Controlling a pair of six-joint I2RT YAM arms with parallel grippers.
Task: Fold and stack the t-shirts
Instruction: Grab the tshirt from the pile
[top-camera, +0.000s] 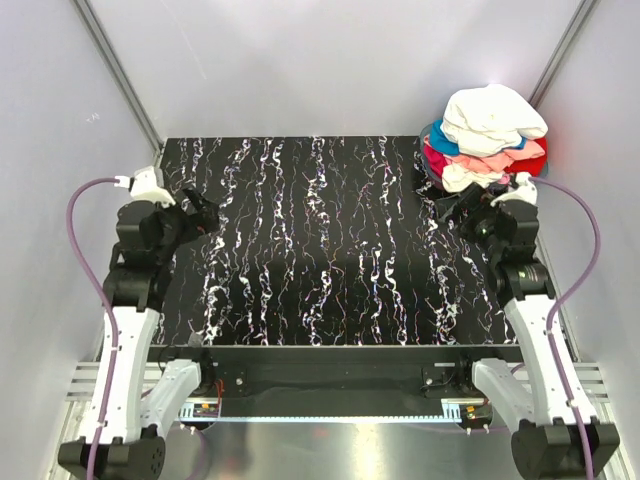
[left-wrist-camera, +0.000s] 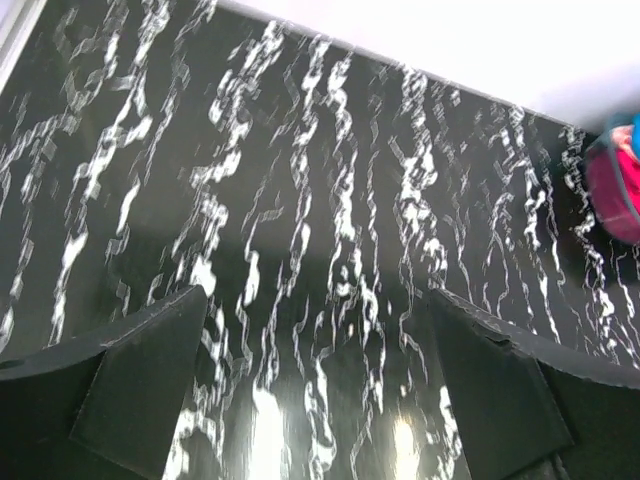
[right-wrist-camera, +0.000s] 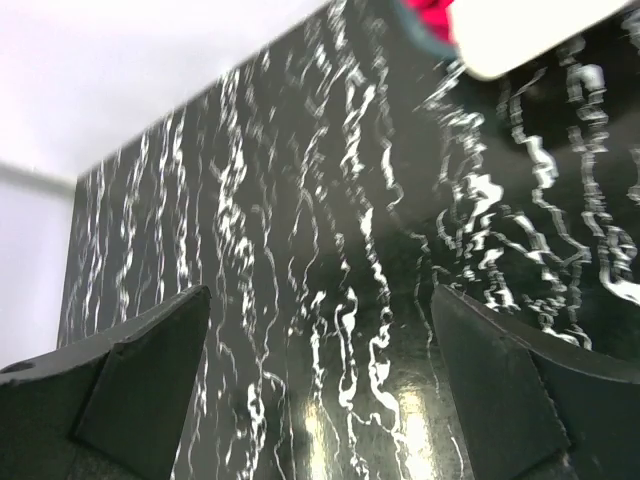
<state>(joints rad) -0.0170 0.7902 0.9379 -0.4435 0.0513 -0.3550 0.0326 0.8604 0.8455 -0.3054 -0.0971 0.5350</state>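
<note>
Work on the shirts has, by our reading, not begun. On the left, our left gripper (top-camera: 203, 215) hovers over the left edge of the table (top-camera: 320, 260). Its two fingers are spread wide with nothing between them, and its wrist view shows the black, white-veined surface below, the pale wall and, at the right edge, part of the shirt pile. Across the middle of that surface we see no shirt spread out and no folded stack. On the right, our right gripper (top-camera: 452, 208) hangs over the far right part of the table, fingers likewise wide apart and holding nothing, just on the near side of the pile.

The t-shirts (top-camera: 487, 140) all sit in the far right corner as one loose heap. A cream-white shirt (top-camera: 492, 115) lies crumpled on top, with blue, pink and red layers showing beneath it and another pale fold at the near side. We cannot tell how many shirts there are. The heap looks bunched rather than folded, so we judge that every step is left: pull one shirt off, lay it flat in the middle, fold it, then repeat and stack. The right gripper is the closer one for the first grab, and the top shirt seems the natural pick.
</note>
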